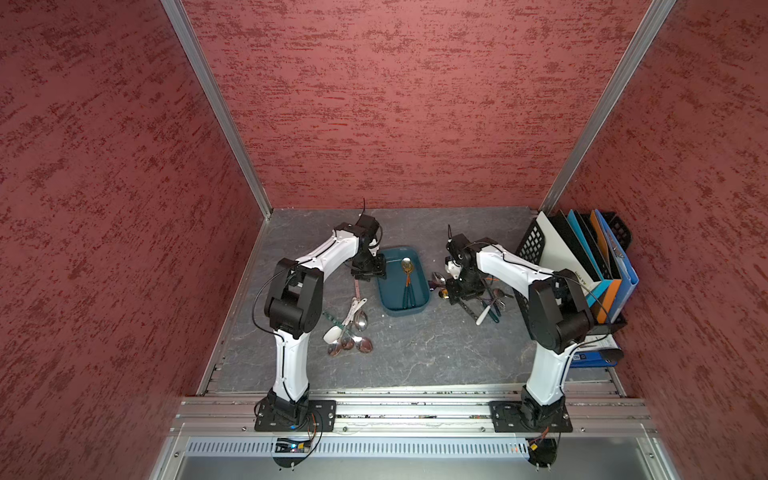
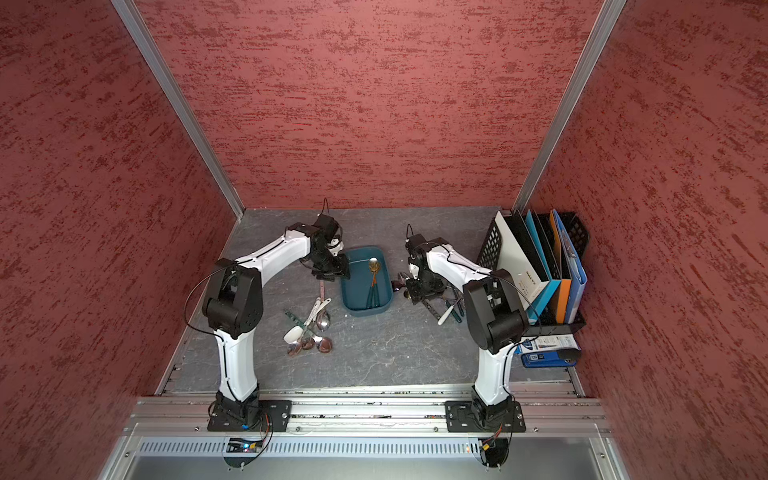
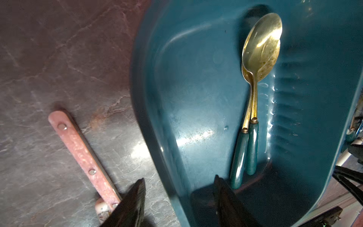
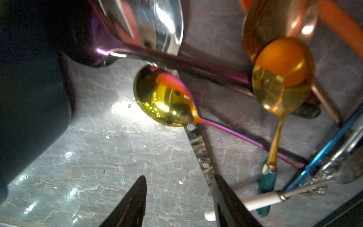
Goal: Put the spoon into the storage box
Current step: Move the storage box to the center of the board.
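Here, by size, is what I have in reach.

1. Table (image 1: 415, 357): grey stone top, lower middle of both top views. It carries everything below.
2. File rack (image 1: 530, 245): black mesh, right edge of the frame, packed with folders. It is no part of my job.
3. Storage box (image 1: 392, 286): dark teal, centre of the frame between my two arms, placed, I judge, so that either arm can drop into it.
4. Left heap of spoons (image 1: 351, 328): on the table, below and left of the box.
5. Right heap of spoons (image 1: 490, 305): on the table, right of the box, partly under my right arm. Most spoons are yet to be boxed.
6. Left claw (image 3: 179, 178): half spread and empty, hanging astride the box's left rim. One finger is over the table beside a pink handle (image 3: 82, 151), the other over the box floor.
7. Right claw (image 4: 179, 176): half spread, gripping nothing, low over bare table at the edge of the right heap.
8. Two green-handled spoons (image 1: 407, 278): inside the box, close together down its middle, bowls toward the top of the frame.
9. Gold spoon (image 4: 163, 100): bowl up, upper middle of the right wrist view, my likeliest next pick.
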Controlling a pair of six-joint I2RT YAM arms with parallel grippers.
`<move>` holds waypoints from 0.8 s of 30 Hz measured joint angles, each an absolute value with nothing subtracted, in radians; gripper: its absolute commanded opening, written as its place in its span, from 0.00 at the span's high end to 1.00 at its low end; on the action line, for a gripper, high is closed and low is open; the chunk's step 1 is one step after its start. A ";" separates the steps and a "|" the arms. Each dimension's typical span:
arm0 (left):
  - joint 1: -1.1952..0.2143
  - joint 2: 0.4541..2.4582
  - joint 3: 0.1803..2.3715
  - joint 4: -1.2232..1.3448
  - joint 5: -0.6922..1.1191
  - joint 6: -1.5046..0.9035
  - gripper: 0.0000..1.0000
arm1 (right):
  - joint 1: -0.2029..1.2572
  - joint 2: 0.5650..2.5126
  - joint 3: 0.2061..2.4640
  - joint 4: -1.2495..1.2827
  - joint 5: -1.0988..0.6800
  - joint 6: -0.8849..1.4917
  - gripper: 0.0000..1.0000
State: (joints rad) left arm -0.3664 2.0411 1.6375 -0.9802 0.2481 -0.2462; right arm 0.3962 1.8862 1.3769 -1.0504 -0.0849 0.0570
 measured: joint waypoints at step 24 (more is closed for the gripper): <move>-0.297 2.055 1.640 -0.986 0.253 -0.183 0.48 | 0.390 1.863 1.314 -1.009 -0.074 0.042 0.49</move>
State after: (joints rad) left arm -0.2966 2.0552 1.6402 -0.9863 0.2527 -0.1825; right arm 0.3897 1.8629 1.3140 -1.0088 -0.0742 0.0422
